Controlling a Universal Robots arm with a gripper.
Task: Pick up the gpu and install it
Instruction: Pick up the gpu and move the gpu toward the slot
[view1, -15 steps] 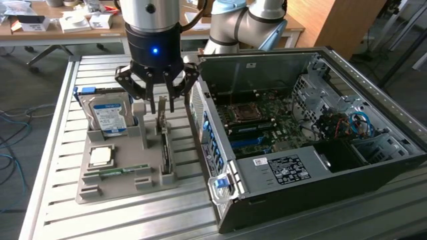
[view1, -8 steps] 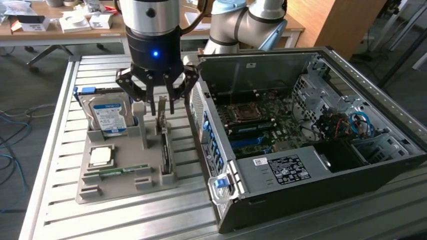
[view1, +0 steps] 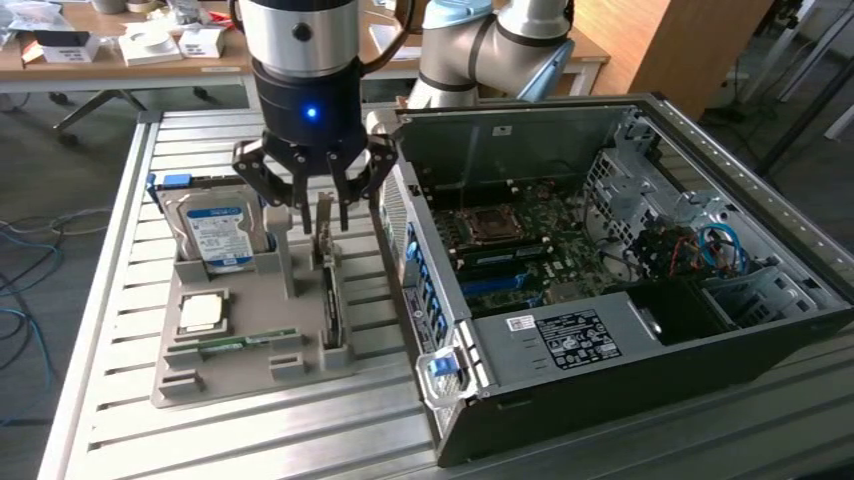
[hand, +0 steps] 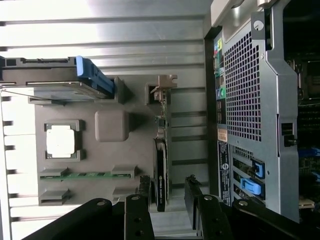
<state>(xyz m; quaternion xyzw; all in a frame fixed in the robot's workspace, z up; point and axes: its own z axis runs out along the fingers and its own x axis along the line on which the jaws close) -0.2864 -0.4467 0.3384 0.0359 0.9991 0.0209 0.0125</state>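
Standing open-sided at the exterior view's right, the computer case (view1: 534, 420) is flanked by a grey holder tray (view1: 254, 365). The gripper (view1: 320, 222) is held spread apart just above the gpu (view1: 327, 290), which is stood on edge in the tray's case-side slot.

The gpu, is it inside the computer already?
No, the gpu stands on edge in the grey tray, outside the computer case.

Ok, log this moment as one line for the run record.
gripper: open, poised over gpu | gpu: on edge in gray holder slot, not lifted | PC case: side open
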